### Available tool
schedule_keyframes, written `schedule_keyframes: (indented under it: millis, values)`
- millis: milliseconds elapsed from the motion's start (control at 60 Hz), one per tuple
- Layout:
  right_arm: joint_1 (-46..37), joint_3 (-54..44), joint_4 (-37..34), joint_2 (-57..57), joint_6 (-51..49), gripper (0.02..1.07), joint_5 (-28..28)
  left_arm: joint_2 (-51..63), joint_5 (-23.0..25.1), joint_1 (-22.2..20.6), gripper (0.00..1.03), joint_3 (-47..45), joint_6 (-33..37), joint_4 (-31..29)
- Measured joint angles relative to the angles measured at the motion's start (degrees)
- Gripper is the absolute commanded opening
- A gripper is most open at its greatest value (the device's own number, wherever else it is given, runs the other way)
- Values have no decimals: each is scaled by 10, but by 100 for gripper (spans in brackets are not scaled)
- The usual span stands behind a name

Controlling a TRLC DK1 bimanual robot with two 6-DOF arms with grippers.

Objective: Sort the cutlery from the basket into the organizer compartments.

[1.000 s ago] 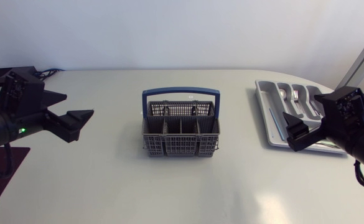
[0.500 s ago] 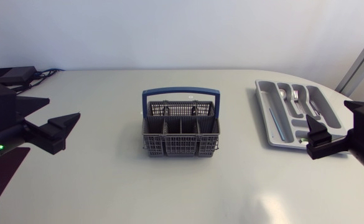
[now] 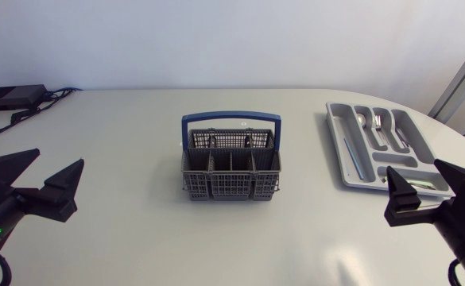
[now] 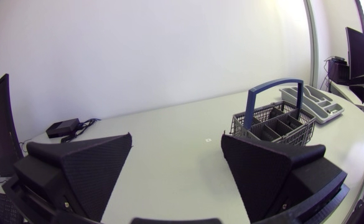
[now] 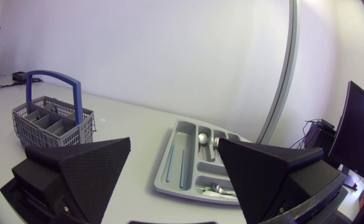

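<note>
Now, your left gripper [image 3: 49, 171]: wide open with nothing in it. It sits by the left side of the table [image 3: 137, 230], well apart from the basket [image 3: 231, 187].
Right gripper [image 3: 416, 171]: wide open too, and it holds nothing. You can see it at the near end of the organizer [image 3: 335, 147].
Basket: grey with a blue handle. It stands upright in the middle of the table, between your two arms.
Organizer: a grey tray on the right side, well apart from the basket.
Cutlery: a spoon [image 3: 362, 121] and a fork [image 3: 378, 123] lie in two slots side by side at the far end of the organizer.
</note>
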Motion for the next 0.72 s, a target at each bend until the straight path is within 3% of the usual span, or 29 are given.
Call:
schedule_keyframes:
  millis: [300, 717]
  values:
    - [7, -70, 6, -94, 88, 103, -2, -96, -30, 0, 99, -89, -51, 38]
    - [7, -75, 6, -101, 101, 103, -4, -169, -50, 0, 99, -155, -93, 63]
